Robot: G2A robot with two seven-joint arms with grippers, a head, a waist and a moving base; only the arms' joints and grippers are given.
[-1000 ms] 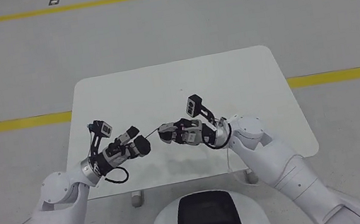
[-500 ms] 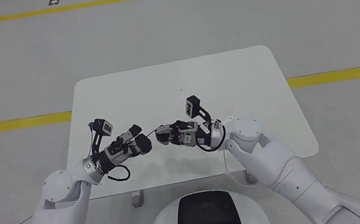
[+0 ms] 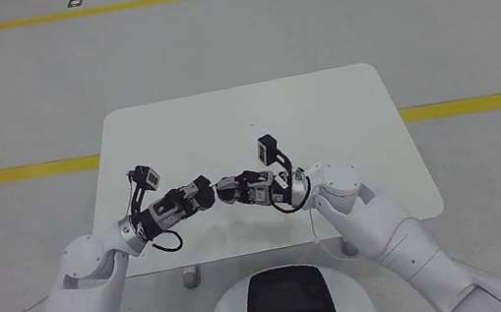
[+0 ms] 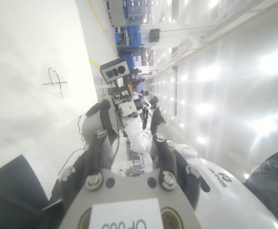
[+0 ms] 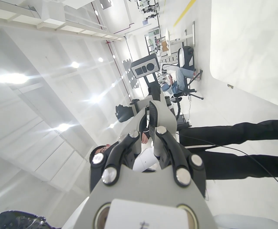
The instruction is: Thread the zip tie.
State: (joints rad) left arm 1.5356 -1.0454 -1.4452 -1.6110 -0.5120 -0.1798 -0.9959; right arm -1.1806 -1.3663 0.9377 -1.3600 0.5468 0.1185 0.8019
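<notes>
Above the front of the white table (image 3: 323, 114) my two grippers almost meet tip to tip. In the top view my left gripper (image 3: 204, 192) stands open, its fingers (image 4: 103, 106) just short of the right arm's tip. My right gripper (image 3: 225, 188) is shut, and in the right wrist view (image 5: 149, 107) its ribbed pads are pressed together. The zip tie is a thin black strip held at the right gripper's tip. Between the grippers only a short bit of it shows, so I cannot tell whether its end lies between the left fingers.
A thin dark loop with crossing lines (image 4: 55, 83) lies on the table surface beyond my left gripper. The table's front edge (image 3: 276, 247) is just under both forearms. A seated person is in the room behind, away from the table.
My left gripper has moved toward the right gripper and the gap between them has nearly closed. The thin black strip seen between the tips earlier now shows only as a short bit.
</notes>
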